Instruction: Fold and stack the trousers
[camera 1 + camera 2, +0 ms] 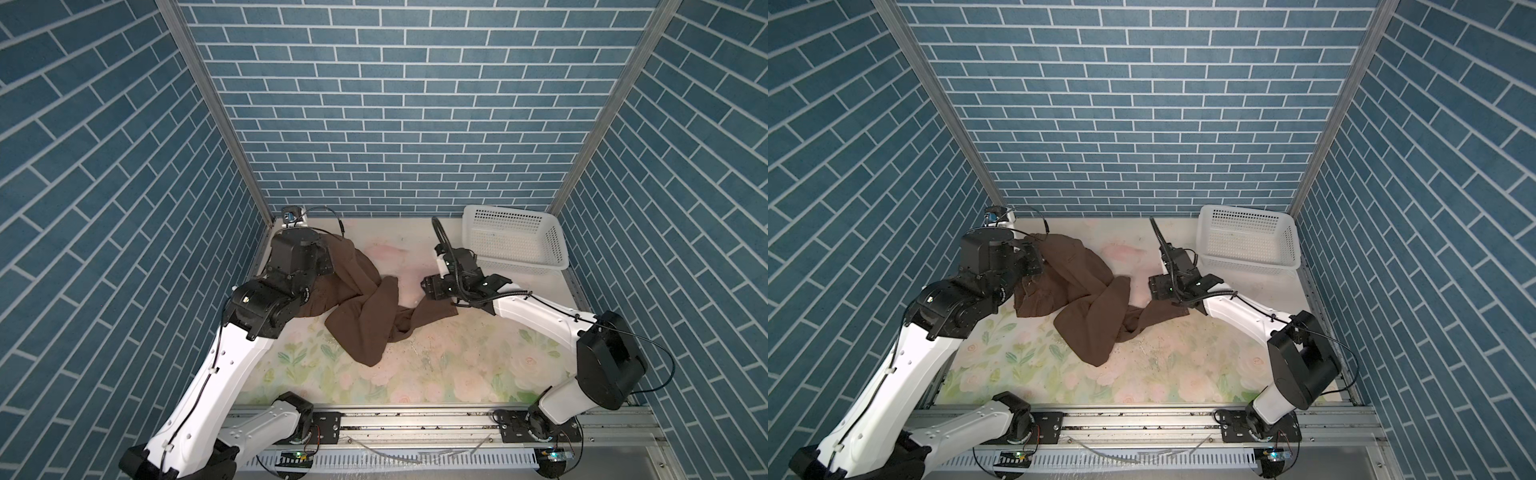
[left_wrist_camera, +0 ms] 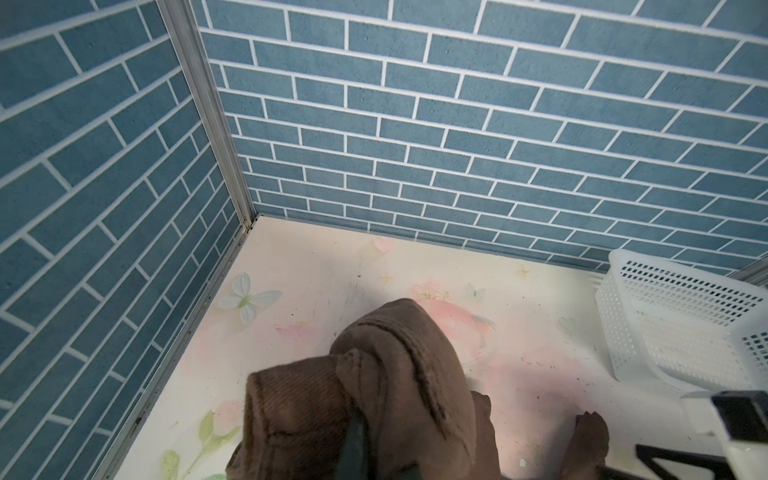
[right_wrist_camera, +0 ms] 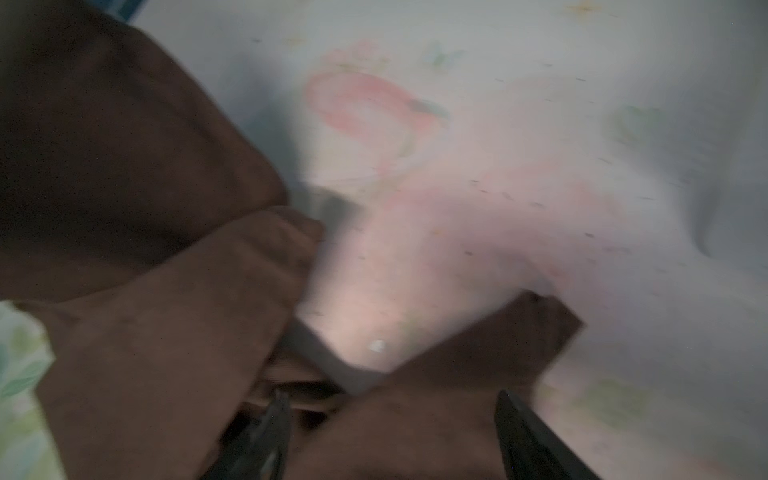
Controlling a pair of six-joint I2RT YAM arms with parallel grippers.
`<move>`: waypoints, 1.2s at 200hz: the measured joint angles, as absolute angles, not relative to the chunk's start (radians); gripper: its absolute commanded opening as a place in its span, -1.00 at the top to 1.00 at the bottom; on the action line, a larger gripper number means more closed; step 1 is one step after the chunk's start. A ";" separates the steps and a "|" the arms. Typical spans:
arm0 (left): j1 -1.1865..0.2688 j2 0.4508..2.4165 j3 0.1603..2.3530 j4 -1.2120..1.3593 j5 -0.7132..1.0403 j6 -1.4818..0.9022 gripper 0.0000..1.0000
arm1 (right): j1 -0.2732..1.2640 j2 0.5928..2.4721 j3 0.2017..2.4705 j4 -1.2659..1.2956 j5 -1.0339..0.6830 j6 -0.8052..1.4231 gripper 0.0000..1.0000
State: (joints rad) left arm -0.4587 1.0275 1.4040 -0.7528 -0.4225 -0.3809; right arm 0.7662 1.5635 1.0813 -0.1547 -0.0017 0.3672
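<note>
While tight in left hand (image 2: 358, 432), trousers (image 1: 365, 307) under right hand (image 3: 392, 403).

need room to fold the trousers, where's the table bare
Bare: the table front, between trousers and rail; the back middle, between trousers and basket. Crowded: left back and centre, under the trousers.

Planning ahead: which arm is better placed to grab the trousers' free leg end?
Right. The right gripper, open, hangs over that leg end; the left gripper is shut on the trousers' other end.
</note>
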 measured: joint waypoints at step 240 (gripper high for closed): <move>-0.458 0.911 1.583 -0.937 -0.471 -0.351 0.95 | 1.166 1.822 1.450 -0.142 -0.134 0.350 -0.59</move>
State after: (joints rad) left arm -0.4583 0.9108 1.5833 -0.9375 -0.4706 -0.3508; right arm 1.1664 1.8221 1.4502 -0.1421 -0.1337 0.3504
